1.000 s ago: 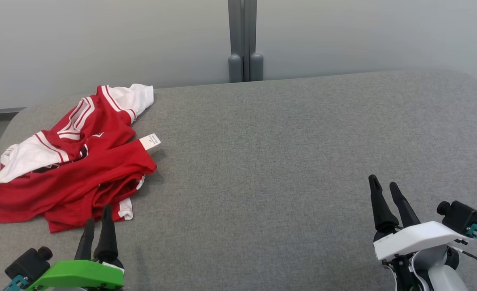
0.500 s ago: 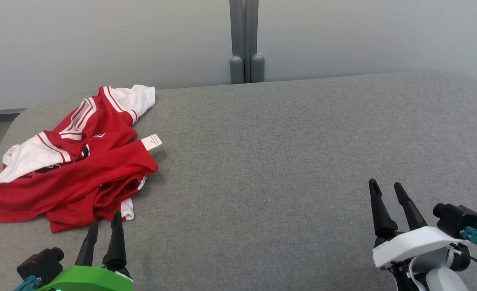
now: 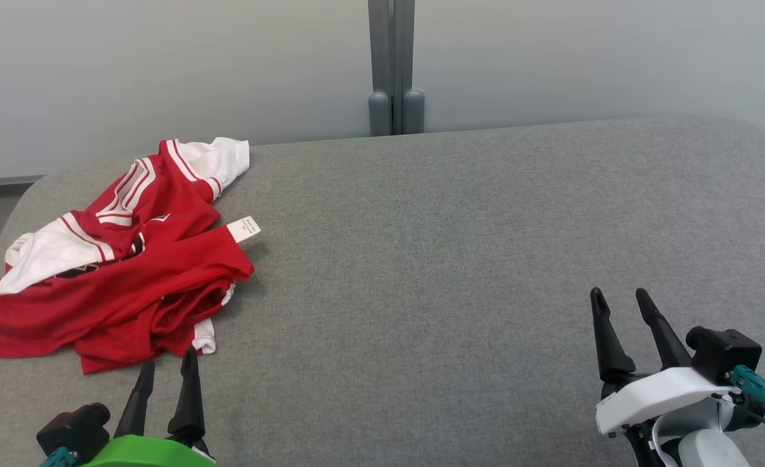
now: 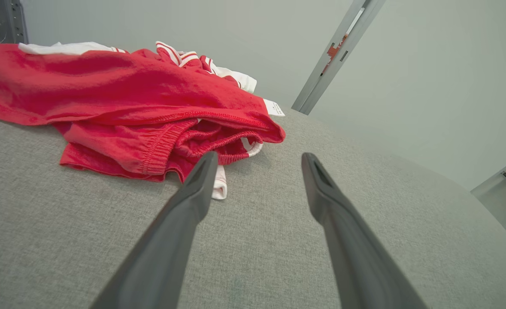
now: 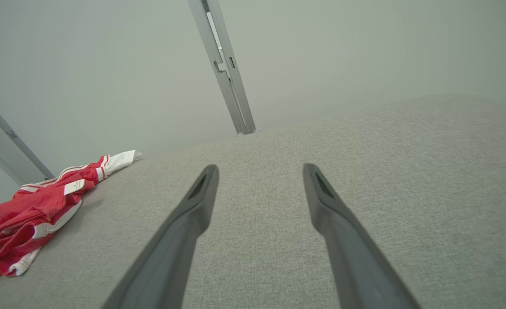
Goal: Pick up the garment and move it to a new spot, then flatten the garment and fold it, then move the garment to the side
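- The garment (image 3: 116, 279), red with white striped sleeves, lies crumpled at the far-left part of the grey fabric-covered tabletop (image 3: 421, 259). It is bunched in overlapping layers, so the task is judged to be at its start: nothing is lifted, flattened or folded yet.
- A white label (image 3: 242, 228) sticks out from the garment's right edge and is held up off the tabletop.
- The middle and right of the tabletop offer broad bare fabric, judged a suitable new spot for spreading the garment.
- Left jaws: spread wide and holding nothing. The fingers (image 3: 191, 389) point at the garment's near edge. In the left wrist view, one fingertip (image 4: 201, 171) overlaps a white cuff and the gathered red hem. Whether it touches the cloth cannot be told. This placement is judged a staging pose for a first pinch on that hem.
- Right jaws: spread wide and holding nothing. The fingers (image 3: 606, 337) stand above bare tabletop, well apart from the garment (image 5: 16, 227). This pose is judged a standby position.
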